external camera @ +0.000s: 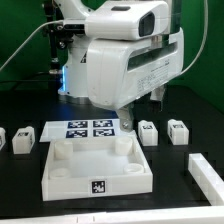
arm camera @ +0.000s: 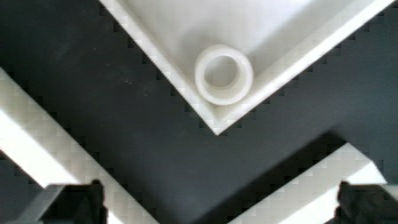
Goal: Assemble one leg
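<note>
Several small white legs with tags stand on the black table: two at the exterior view's left (external camera: 22, 138) and two at its right (external camera: 148, 131), (external camera: 178, 130). The large white square piece (external camera: 60, 170) with round corner sockets lies at the front centre. My gripper (external camera: 140, 112) hangs above the table in front of that piece's near right corner, left of the nearer right leg. In the wrist view the gripper (arm camera: 217, 206) is open and empty. Its dark fingertips (arm camera: 71, 205) stand far apart. One corner of the square piece with a round socket (arm camera: 222, 75) lies ahead of it. No leg shows in the wrist view.
The marker board (external camera: 88, 128) lies just behind the square piece. A long white part (external camera: 206, 174) lies at the exterior view's front right. The arm's bulky white body (external camera: 120, 60) hides the table's back centre. White bands (arm camera: 306, 168) cross the wrist view; I cannot tell what they are.
</note>
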Controlling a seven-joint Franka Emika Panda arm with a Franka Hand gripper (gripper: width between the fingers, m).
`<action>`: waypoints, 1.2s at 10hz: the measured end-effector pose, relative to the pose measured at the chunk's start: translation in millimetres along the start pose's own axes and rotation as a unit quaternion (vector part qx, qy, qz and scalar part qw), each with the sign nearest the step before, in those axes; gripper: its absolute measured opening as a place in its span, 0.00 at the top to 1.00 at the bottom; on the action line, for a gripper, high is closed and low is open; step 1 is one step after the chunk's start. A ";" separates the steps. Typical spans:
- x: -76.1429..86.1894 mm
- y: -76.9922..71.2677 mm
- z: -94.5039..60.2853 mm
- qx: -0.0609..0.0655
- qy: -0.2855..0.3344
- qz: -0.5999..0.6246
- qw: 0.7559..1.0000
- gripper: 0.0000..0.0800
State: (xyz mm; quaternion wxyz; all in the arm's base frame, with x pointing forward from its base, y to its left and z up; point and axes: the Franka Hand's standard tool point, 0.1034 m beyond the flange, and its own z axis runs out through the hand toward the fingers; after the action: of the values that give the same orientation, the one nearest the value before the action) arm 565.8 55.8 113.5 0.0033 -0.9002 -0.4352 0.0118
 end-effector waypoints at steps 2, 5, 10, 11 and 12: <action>0.0 0.0 0.0 0.000 0.000 0.000 1.000 0.19; -0.1 0.0 0.0 0.000 0.000 -0.004 1.000 0.19; -57.0 -24.7 24.5 0.003 -0.003 -0.207 0.978 0.19; -71.2 -22.1 25.4 -0.003 0.000 -0.279 0.960 0.19; -83.6 -20.2 26.8 -0.002 0.000 -0.332 0.943 0.19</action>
State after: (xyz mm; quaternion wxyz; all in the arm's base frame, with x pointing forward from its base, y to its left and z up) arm 497.5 2.6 88.5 0.0055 -0.7044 -0.7097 0.0093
